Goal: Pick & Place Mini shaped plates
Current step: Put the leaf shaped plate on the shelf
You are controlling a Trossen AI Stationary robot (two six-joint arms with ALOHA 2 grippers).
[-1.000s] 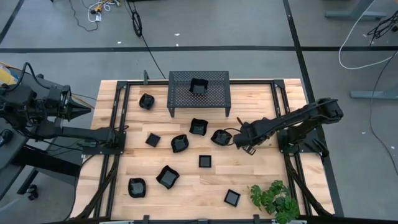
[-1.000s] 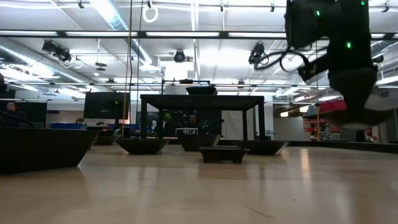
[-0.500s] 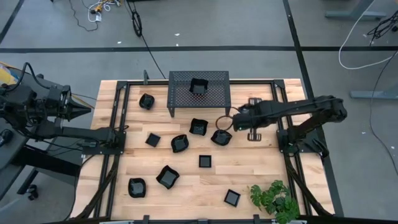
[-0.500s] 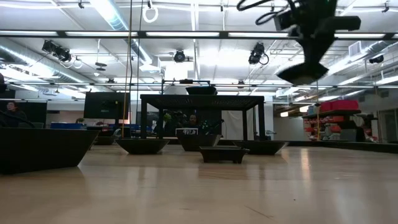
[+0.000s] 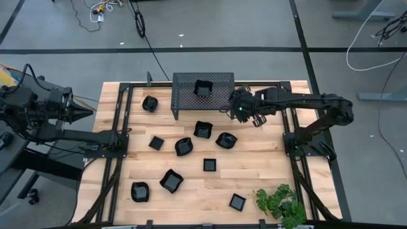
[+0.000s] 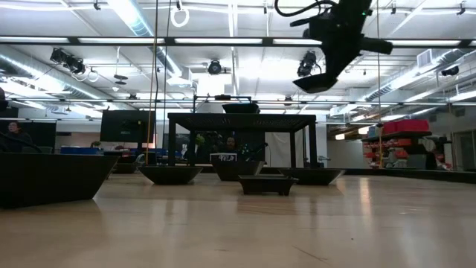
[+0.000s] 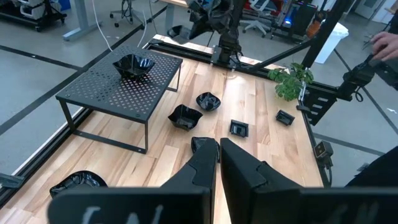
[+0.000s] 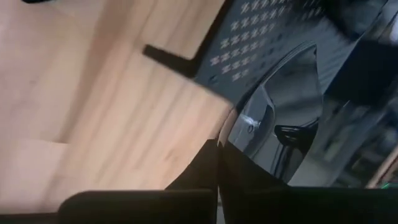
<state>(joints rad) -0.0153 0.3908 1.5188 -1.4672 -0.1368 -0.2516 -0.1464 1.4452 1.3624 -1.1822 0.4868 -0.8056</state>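
Observation:
My right gripper (image 5: 238, 109) is shut on one mini shaped plate (image 8: 280, 124), a glossy black dish held in the air by the right end of the black perforated stand (image 5: 187, 95). The low view shows the plate (image 6: 315, 82) hanging under the gripper (image 6: 338, 46), higher than the stand top (image 6: 242, 117). Another plate (image 5: 202, 88) sits on the stand. Several more lie on the wooden table, among them ones at the centre (image 5: 203, 130), right of centre (image 5: 225, 140) and near the front (image 5: 237, 202). My left gripper (image 5: 86, 113) waits shut off the table's left edge.
A green plant (image 5: 280, 202) stands at the table's front right corner. Black frame rails (image 5: 121, 133) run along both sides of the table. The stand's legs (image 7: 147, 134) rise from the far middle of the wood.
The right arm has lifted the plate from the middle right of the table and carried it toward the far side, up to the stand's right end. The left arm has not moved.

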